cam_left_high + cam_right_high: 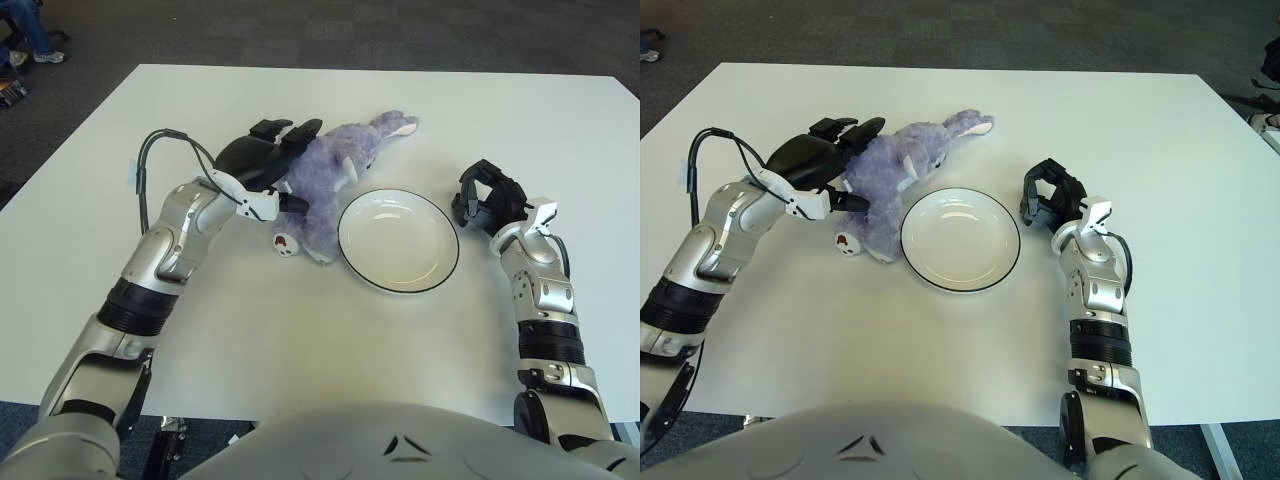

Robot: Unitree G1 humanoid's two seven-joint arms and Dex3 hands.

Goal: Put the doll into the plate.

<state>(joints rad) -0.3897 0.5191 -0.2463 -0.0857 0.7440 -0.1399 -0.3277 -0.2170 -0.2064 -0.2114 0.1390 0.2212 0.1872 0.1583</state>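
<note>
A purple plush doll (330, 170) lies on its side on the white table, its head toward the far right and one foot toward me. It touches the left rim of the white, black-edged plate (400, 240), which holds nothing. My left hand (285, 165) is against the doll's left side. Its fingers (300, 128) reach over the doll's back and its thumb (293, 203) lies over the near side of the body, still spread. My right hand (485, 198) shows to the right of the plate with its fingers curled and nothing in them.
The white table (300, 330) runs wide on all sides, with bare surface in front of the plate and the doll. A black cable (165, 140) loops off my left forearm. Dark carpet lies beyond the far table edge.
</note>
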